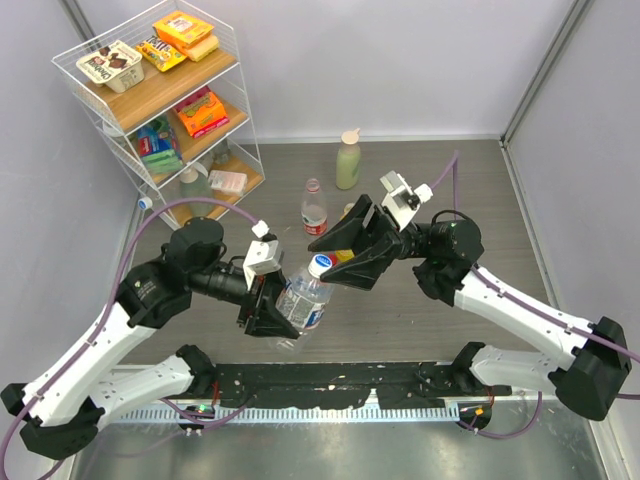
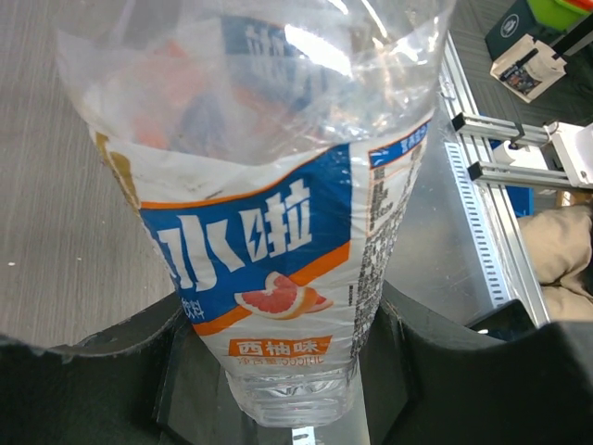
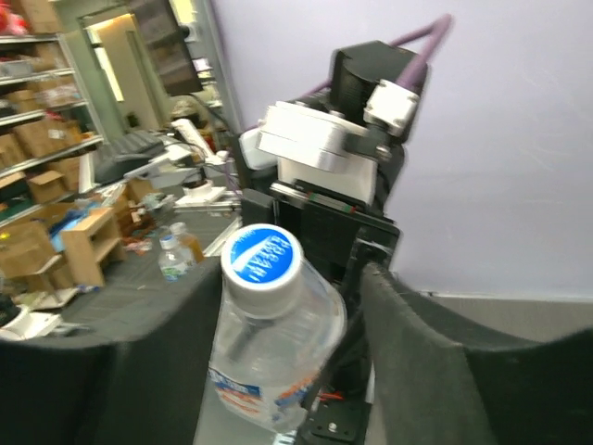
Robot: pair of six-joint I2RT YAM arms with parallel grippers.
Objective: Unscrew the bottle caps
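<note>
Your left hand [image 1: 272, 314] grips the tilted bottle [image 1: 303, 300]; your right hand [image 1: 330, 268] sits released around the blue-white cap [image 3: 263, 257]. Close off-centre and the soft bottle may twist loose.

Bottles counted in the top view: 3 for sure. These are 1 clear drink bottle [image 1: 303, 300], 1 small clear bottle [image 1: 314, 212] with a red label, and 1 pale green bottle [image 1: 348, 165]. A yellow item [image 1: 344, 240] is mostly hidden behind the right arm, so its kind can't be called. Caps seen: 3, namely 1 blue-white cap [image 1: 320, 264], 1 whitish cap [image 1: 313, 185] and 1 beige cap [image 1: 350, 134]. Grippers: 2, the left gripper [image 1: 285, 315] and the right gripper [image 1: 333, 262]. Purple cables [image 1: 190, 203]: 2. 1 white wire rack [image 1: 165, 88] is noted, with 3 wooden shelves. 3 snack packs [image 1: 110, 65] are counted on the top shelf; the lower shelves overlap too much for a firm count.
</note>
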